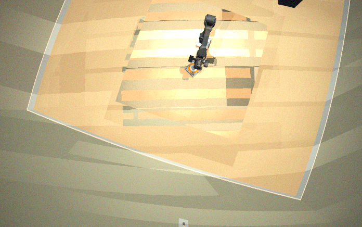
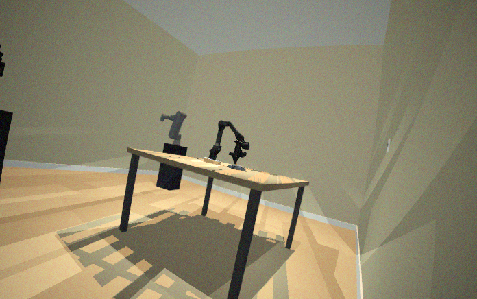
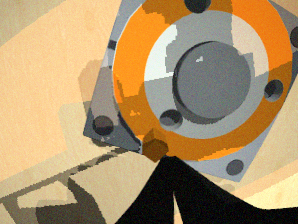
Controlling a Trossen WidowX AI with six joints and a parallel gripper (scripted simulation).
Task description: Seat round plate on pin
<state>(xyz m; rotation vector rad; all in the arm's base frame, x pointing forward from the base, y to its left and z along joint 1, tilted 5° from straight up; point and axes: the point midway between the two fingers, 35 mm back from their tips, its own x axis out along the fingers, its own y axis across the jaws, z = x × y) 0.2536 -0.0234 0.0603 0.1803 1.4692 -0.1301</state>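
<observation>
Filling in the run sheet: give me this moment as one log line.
gripper: shut, holding nothing | fingertips at orange tab | plate: on post | pin in hole: cannot tell

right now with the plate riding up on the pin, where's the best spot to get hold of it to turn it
The orange tab, sticking out of the plate rim nearest the shut gripper. It is the only protrusion on a flat, smooth ring, so it is probably best pushed sideways with the closed fingertips, coming in low from the gripper's side. The tips appear right against it.
</observation>
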